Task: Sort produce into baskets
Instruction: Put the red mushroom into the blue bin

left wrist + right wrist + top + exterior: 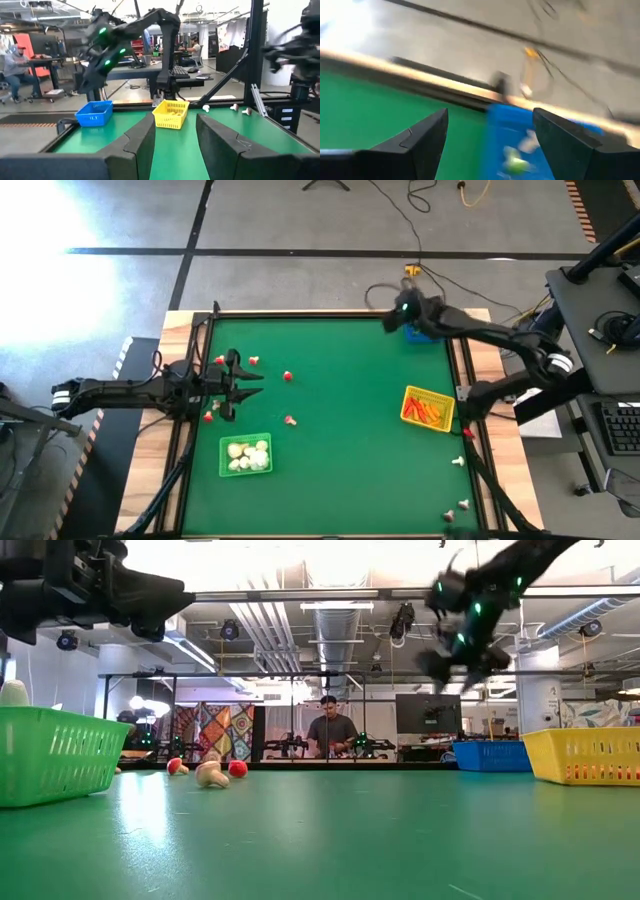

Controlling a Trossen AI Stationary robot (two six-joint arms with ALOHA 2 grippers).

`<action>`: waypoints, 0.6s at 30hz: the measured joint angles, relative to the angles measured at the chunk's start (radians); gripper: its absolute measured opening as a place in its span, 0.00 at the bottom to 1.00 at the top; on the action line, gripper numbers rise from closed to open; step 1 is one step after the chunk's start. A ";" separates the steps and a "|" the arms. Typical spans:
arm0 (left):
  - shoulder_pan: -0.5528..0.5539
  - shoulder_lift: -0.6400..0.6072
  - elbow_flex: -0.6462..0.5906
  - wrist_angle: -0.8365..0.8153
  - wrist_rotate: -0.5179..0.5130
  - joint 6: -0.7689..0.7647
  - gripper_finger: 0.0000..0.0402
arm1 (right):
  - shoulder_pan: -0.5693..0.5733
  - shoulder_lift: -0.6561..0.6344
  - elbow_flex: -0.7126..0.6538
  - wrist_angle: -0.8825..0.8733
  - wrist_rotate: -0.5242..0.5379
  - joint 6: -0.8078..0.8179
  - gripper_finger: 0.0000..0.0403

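My right gripper hangs open above the blue basket at the table's far right corner, with nothing between its fingers. Blurred small pieces show in the blue basket. The yellow basket holds orange carrot sticks. In the green basket lie whitish bulbs. Loose produce sits on the mat: a piece in front of my left gripper and another beside the green basket. My left gripper waits at the left edge, open and empty.
More small pieces lie on the mat along the right edge, some near the front corner. Two pieces sit beside my left gripper. The mat's middle is bare green. A person stands behind the far edge.
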 joint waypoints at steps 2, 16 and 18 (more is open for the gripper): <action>-0.004 0.000 -0.003 0.001 0.000 -0.015 0.32 | 0.114 -0.012 0.000 0.040 0.005 -0.038 0.69; -0.019 -0.011 0.012 -0.166 0.000 0.053 0.32 | 0.804 0.376 -0.009 0.708 -0.034 -0.153 0.70; -0.019 -0.014 0.027 -0.207 0.000 0.066 0.32 | 0.823 0.479 0.002 0.826 -0.075 -0.158 0.71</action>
